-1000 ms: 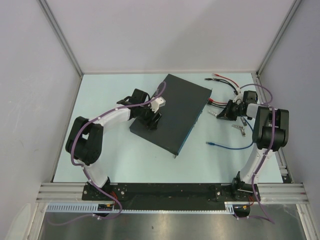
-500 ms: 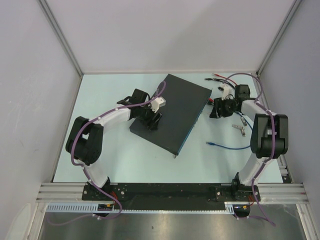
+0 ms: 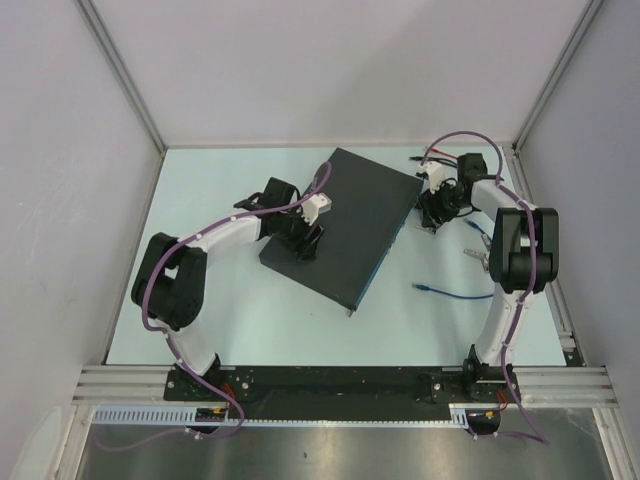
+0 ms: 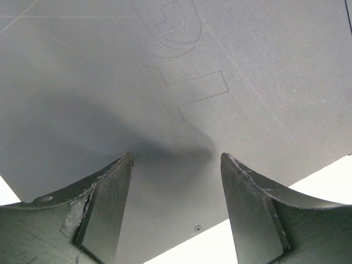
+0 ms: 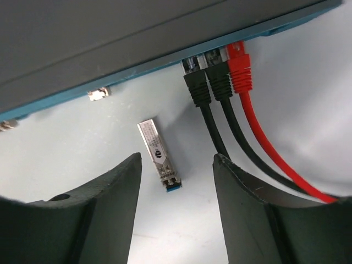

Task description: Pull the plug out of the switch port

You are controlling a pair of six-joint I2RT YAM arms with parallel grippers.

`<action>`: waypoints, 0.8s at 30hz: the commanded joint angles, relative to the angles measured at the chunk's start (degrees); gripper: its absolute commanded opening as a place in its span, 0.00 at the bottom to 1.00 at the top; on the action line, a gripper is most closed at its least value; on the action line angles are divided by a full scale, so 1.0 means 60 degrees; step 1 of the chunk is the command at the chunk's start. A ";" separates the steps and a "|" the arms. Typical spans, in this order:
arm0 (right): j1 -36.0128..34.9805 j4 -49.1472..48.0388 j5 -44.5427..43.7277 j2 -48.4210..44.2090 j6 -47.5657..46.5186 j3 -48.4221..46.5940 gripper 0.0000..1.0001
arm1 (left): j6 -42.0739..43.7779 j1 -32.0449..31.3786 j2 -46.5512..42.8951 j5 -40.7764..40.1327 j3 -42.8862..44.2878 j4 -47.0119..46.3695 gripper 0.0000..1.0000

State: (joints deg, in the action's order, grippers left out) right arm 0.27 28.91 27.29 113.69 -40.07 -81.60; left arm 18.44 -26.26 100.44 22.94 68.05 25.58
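The switch is a flat dark-grey box lying at an angle mid-table, its bluish port edge facing right. Three plugs sit in ports near its far right corner: two black plugs and one red plug, with their cables running toward the right wrist camera. My right gripper is open and empty, just short of those plugs, and in its wrist view the black cables pass beside its right finger. My left gripper is open over the switch's top near its left edge.
A small silver transceiver module with a blue end lies on the table between my right fingers. A loose blue cable, another silver module and red and black cables lie to the right. Enclosure walls surround the table.
My right gripper has turned, shifting only a little, near the switch's far right corner. The left arm and the switch have not moved.
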 commanded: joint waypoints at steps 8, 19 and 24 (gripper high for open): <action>-0.0016 0.1642 0.0476 0.0724 -0.1538 -0.0682 0.54 | -0.0055 -0.0062 -0.0144 0.0249 -0.0048 -0.0177 0.71; 0.0085 0.1028 -0.0460 -0.0473 0.0811 0.0415 0.10 | -0.0435 -0.0062 0.0382 0.0498 0.0405 -0.0192 0.71; 0.1270 0.1040 -0.0316 -0.2334 0.2752 0.1719 0.04 | -0.1125 -0.0105 0.0706 0.0834 0.0524 -0.0425 0.71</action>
State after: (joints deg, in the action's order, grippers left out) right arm 2.09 35.24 25.82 109.12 -34.74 -74.35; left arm 15.14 -26.26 103.07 24.84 70.59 24.40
